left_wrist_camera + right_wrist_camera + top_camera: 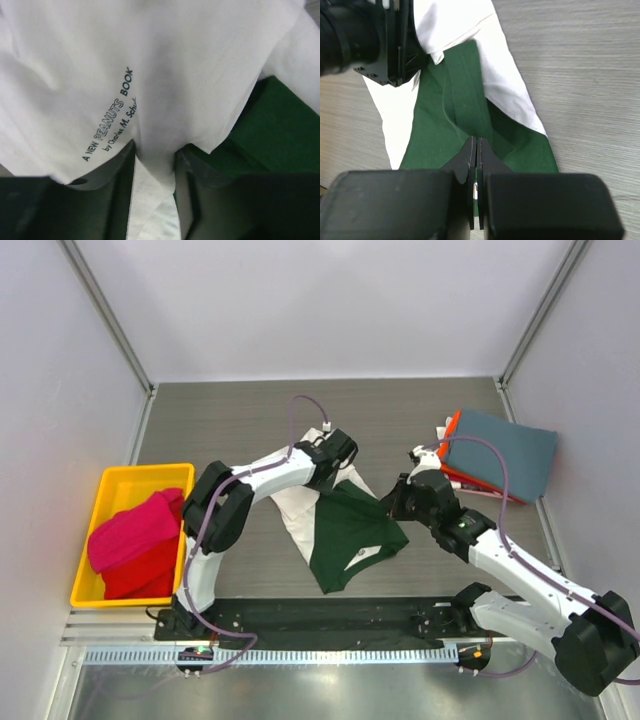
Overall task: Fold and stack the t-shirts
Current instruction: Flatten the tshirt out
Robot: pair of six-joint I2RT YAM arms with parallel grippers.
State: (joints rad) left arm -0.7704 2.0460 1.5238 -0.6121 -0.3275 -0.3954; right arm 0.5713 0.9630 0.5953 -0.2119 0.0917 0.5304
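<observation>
A cream-white t-shirt with dark green sleeves [340, 525] lies bunched at the table's middle. My left gripper [338, 452] is shut on its white cloth [155, 165]; black chest print [110, 120] shows above the fingers. My right gripper [398, 502] is shut on a fold of the green cloth [470, 120], its fingertips [470, 150] nearly touching. A slate-blue shirt [505, 455] lies folded on an orange one [452, 426] at the right. Red and magenta shirts [140, 540] sit in the bin.
A yellow plastic bin [115, 490] stands at the left edge. White walls close the back and sides. The arms' base rail [320, 620] runs along the near edge.
</observation>
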